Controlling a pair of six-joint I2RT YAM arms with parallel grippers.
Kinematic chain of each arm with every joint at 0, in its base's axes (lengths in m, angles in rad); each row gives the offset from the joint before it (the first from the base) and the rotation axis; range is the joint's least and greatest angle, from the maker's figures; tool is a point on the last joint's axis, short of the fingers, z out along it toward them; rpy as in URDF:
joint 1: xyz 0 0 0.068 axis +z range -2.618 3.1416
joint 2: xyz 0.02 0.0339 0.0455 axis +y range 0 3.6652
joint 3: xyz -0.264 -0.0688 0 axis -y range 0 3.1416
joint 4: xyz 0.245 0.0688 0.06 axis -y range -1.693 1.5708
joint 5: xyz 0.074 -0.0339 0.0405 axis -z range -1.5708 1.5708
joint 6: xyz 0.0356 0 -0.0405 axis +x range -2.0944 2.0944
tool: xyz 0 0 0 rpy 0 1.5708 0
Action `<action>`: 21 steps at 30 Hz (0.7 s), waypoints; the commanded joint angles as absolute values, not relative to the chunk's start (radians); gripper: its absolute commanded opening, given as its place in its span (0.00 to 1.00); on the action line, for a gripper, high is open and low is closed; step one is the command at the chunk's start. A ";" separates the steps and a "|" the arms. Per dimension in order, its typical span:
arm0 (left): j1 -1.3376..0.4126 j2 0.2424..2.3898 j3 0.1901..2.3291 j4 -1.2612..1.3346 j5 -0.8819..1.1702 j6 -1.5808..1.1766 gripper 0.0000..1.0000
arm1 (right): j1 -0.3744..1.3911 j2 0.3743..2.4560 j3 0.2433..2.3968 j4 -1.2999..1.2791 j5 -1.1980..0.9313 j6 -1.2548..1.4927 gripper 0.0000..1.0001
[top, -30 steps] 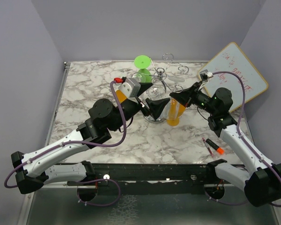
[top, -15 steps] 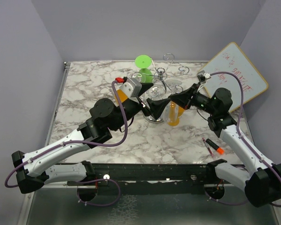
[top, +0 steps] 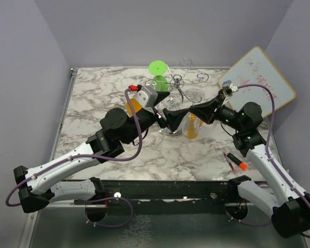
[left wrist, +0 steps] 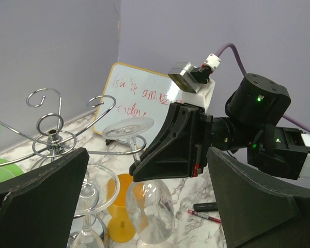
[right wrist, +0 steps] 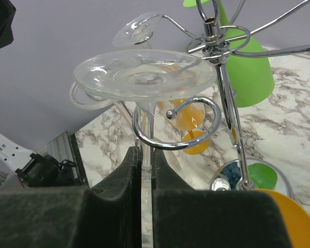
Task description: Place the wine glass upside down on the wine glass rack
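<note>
Marbled surface [top: 93, 93] below: right claw [right wrist: 146, 155] clenches the wine glass [right wrist: 144, 75] stem, wine glass rack [right wrist: 217, 39] hook just above. Facing it, left claw [left wrist: 147, 170] gapes, released.

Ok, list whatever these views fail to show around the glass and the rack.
Right wrist: the bowl of the wine glass, hidden below the right gripper.
Top external: the base of the wine glass rack, mostly covered by the left gripper.
Left wrist and top external: red writing on the whiteboard, too small and blurred to read.

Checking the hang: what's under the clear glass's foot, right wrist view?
The rack's curled hook, seemingly around the stem; below, the right gripper pinches it, its fingers hiding the bowl.
</note>
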State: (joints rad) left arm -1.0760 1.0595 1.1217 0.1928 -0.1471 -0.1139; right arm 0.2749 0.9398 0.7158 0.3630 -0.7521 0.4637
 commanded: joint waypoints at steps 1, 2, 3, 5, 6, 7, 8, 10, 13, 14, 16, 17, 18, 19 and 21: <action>-1.083 1.065 1.157 0.198 -0.130 -0.110 0.97 | 0.276 0.900 0.688 0.370 -0.698 0.450 0.01; -1.083 1.066 1.158 0.199 -0.129 -0.110 0.97 | 0.276 0.894 0.681 0.369 -0.677 0.453 0.01; -1.083 1.067 1.158 0.198 -0.128 -0.110 0.97 | 0.277 0.887 0.674 0.368 -0.656 0.456 0.01; -1.083 1.066 1.158 0.197 -0.127 -0.110 0.97 | 0.276 0.878 0.660 0.367 -0.617 0.466 0.01; -1.083 1.067 1.159 0.196 -0.127 -0.111 0.97 | 0.277 0.876 0.659 0.361 -0.583 0.475 0.01; -1.083 1.068 1.159 0.196 -0.126 -0.112 0.97 | 0.277 0.878 0.656 0.357 -0.566 0.478 0.01; -1.082 1.068 1.159 0.196 -0.125 -0.113 0.97 | 0.276 0.883 0.656 0.353 -0.552 0.481 0.01; -1.082 1.069 1.162 0.195 -0.123 -0.113 0.97 | 0.276 0.896 0.656 0.340 -0.526 0.490 0.01; -1.083 1.072 1.166 0.195 -0.120 -0.114 0.98 | 0.277 0.911 0.645 0.347 -0.522 0.499 0.01; -1.083 1.072 1.167 0.195 -0.119 -0.115 0.97 | 0.276 0.911 0.640 0.351 -0.520 0.500 0.01; -1.083 1.076 1.171 0.194 -0.117 -0.115 0.97 | 0.276 0.905 0.628 0.358 -0.511 0.503 0.01; -1.083 1.080 1.173 0.193 -0.117 -0.115 0.97 | 0.276 0.902 0.622 0.357 -0.507 0.503 0.01; -1.083 1.081 1.176 0.192 -0.115 -0.115 0.98 | 0.277 0.897 0.617 0.357 -0.505 0.504 0.02; -1.082 1.084 1.178 0.193 -0.114 -0.115 0.98 | 0.277 0.893 0.613 0.354 -0.500 0.505 0.04; -1.083 1.091 1.182 0.196 -0.113 -0.117 0.98 | 0.276 0.889 0.606 0.347 -0.496 0.503 0.09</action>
